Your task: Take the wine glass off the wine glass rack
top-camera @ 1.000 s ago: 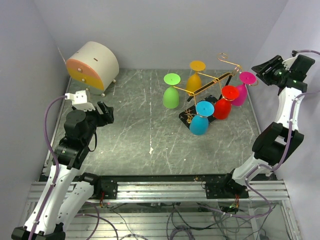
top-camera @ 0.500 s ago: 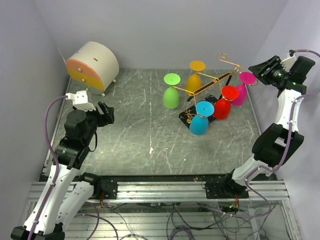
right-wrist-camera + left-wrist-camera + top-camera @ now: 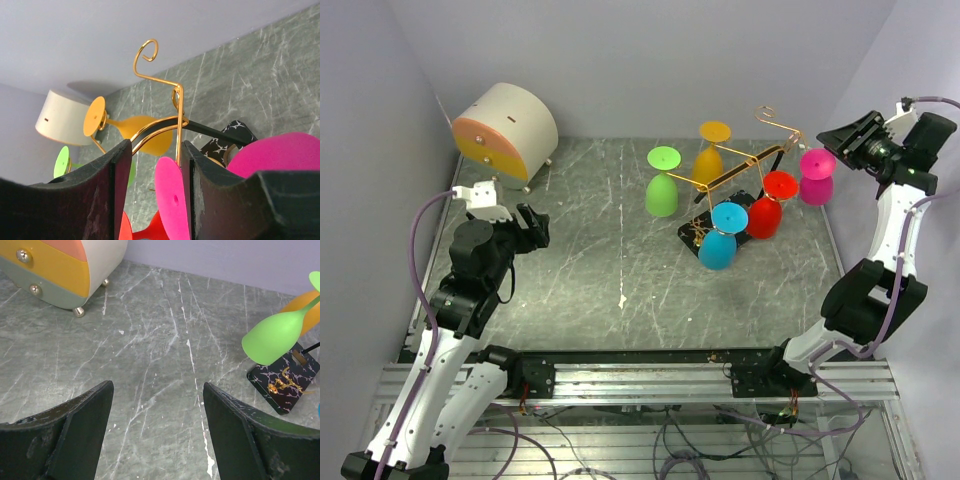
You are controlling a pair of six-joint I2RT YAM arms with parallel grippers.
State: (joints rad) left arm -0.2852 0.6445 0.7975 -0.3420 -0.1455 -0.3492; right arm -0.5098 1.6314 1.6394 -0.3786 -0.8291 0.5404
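Five wine glasses hang foot up and bowl down around the rack (image 3: 740, 166), which stands at about 2 o'clock from the middle of the table (image 3: 600, 250). It is thin gold wire on a black base with gold scrollwork.

From overhead, the green glass (image 3: 662, 190) is at the rack's 9 o'clock and the orange glass (image 3: 708, 160) at its 11 o'clock. The blue glass (image 3: 720, 245) sits at 6 o'clock over the base, and the red glass (image 3: 767, 212) at 4 o'clock.

The pink wine glass (image 3: 817, 185) is out at 3 o'clock, just past the wire's curled end and upright rather than tilted. I cannot tell whether it is hooked on the wire.

The right claw (image 3: 830, 140) reaches in from the 3 o'clock side, high up, with its tip at the pink foot. In its own camera the fingers stand partway apart, with the flat pink foot in the gap between them. The foot is hard by the right-hand finger, and a slit of background shows on the other side. A gold upright of the rack runs down to the foot's upper edge. Whether the foot is pinched I cannot tell.

The left claw (image 3: 156, 390) hovers at about 9 o'clock over bare tabletop, its fingers wide apart and gripping nothing. A round cream drawer box (image 3: 505, 130) with an orange front sits at 10 o'clock, well apart from the rack.
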